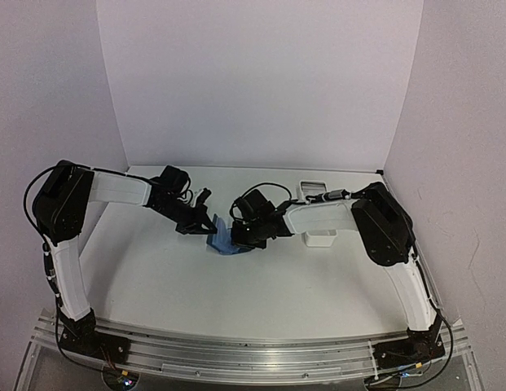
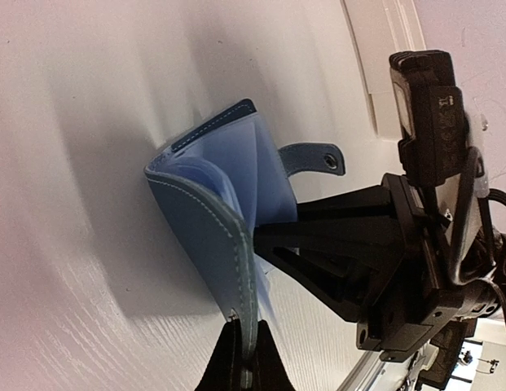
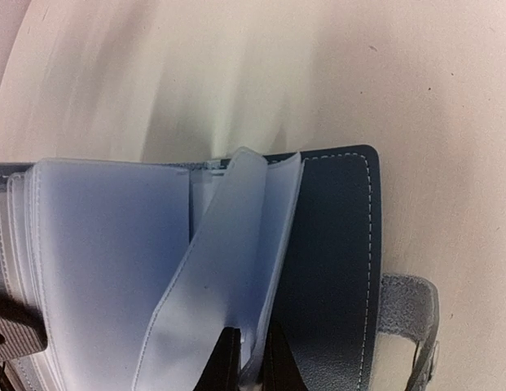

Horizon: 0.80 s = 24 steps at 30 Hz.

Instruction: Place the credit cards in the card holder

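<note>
The card holder [image 1: 222,238] stands open on the table [image 1: 236,301] at the centre of the top view, between the two arms, which meet over it from left and right. The left gripper [image 2: 243,357] is clamped on the stitched edge of one blue cover at the bottom of the left wrist view; the cover rises from the fingers toward the middle of the frame. The right gripper [image 3: 248,358] has its fingers drawn together on one leaf of the clear sleeves [image 3: 114,261] at the bottom of the right wrist view. The remaining sleeves fan toward the left of that frame, and the other cover lies flat on the right with its stitched border exposed. The snap tab [image 2: 312,159] projects free from the far cover edge, touching nothing. A white tray [image 1: 322,238] sits right of centre in the top view, partly hidden behind the right arm and apart from the card holder. Bare tabletop extends across the lower half of the top view to the near edge, and toward the back wall [image 1: 253,81] in the upper half.
</note>
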{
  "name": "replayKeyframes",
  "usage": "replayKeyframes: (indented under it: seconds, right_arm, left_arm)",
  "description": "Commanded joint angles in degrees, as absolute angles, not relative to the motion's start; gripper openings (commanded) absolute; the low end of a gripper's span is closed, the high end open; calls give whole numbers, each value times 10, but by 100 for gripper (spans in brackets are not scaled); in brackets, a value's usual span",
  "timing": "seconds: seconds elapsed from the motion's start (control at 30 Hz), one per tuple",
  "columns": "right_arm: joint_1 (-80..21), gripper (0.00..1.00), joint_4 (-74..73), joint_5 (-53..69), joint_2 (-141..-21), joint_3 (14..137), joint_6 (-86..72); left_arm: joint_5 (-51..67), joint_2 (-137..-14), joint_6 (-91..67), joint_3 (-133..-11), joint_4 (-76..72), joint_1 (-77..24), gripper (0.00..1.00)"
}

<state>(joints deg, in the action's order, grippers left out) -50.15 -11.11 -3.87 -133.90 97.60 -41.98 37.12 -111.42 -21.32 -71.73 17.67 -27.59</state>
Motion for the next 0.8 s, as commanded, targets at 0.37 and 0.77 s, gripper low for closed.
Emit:
replayKeyframes:
  seconds: [0.37, 0.77]
  right_arm:
    - [-491, 32, -170, -101, -1227, 930, -388]
    - [-519, 30, -168, -90, -1275, 1052, -373]
  left_arm:
    - [257, -1117, -140, -697, 199, -268, 0]
    - [273, -1119, -157, -684, 190, -268, 0]
